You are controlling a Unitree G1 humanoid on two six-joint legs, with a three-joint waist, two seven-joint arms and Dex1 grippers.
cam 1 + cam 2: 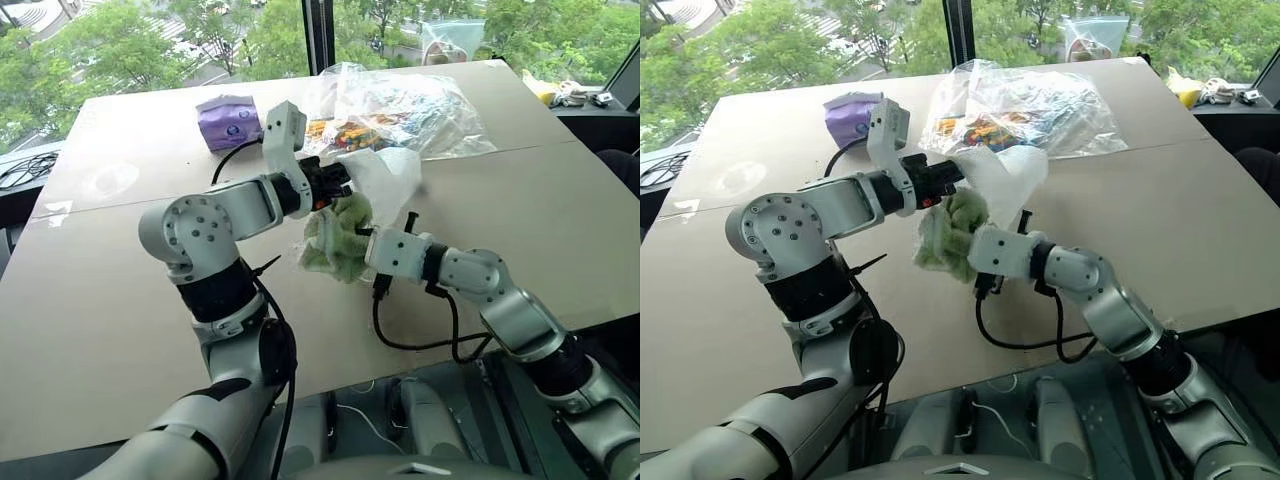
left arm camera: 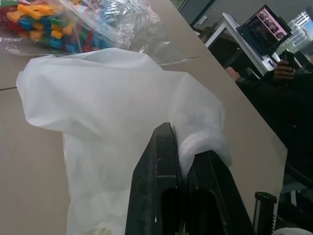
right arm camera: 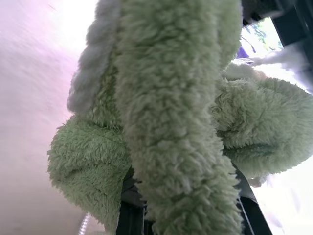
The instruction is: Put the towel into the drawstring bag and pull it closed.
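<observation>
left gripper (image 2: 183, 161): fingers pinched together on a fold of the drawstring bag (image 1: 385, 175), held up off the table (image 1: 100, 300)
right gripper (image 1: 358, 238): clamped on the towel (image 1: 335, 240), green fluff bunched just under the bag
in the way: clear plastic bag of colourful sticks (image 1: 400, 105) right behind, touching the white bag
also around: purple packet (image 1: 229, 121) further back; black cable (image 1: 420, 340) looping under the right arm
arms: both forearms angled inward, meeting mid-table
</observation>
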